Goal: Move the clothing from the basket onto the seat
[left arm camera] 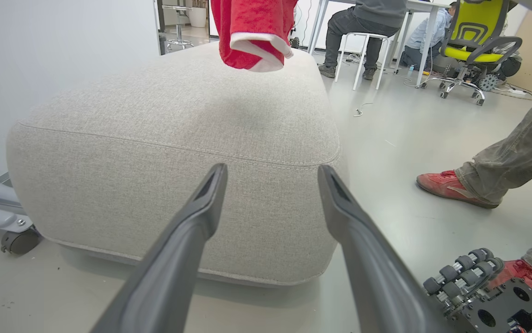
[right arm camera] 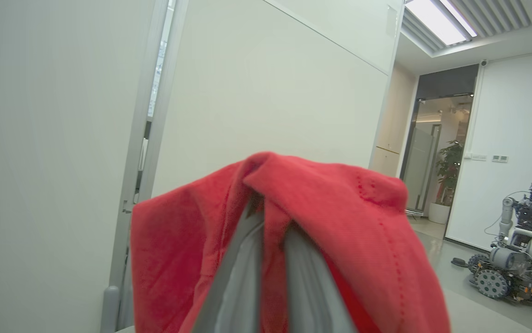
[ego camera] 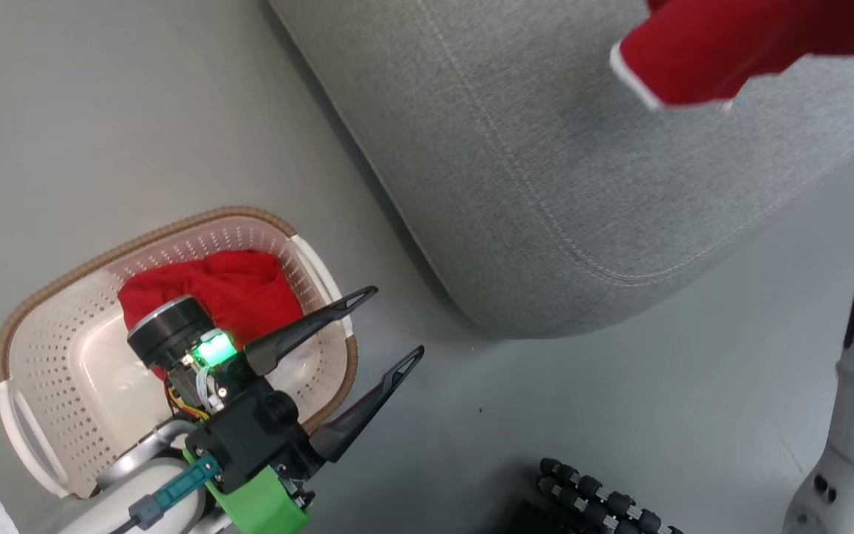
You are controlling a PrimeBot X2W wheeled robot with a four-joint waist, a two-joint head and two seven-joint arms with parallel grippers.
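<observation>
One clothing bunch [ego camera: 731,52] clamped in right end effector [right arm camera: 270,217] over seat [ego camera: 545,185], 1 o'clock; left end effector [ego camera: 397,320] apart. Drape could snag on release.

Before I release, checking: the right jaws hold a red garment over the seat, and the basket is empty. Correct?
Not empty. The head view shows red fabric lying in the basket. The rest stands: the right jaws hold a red garment over the seat.
</observation>
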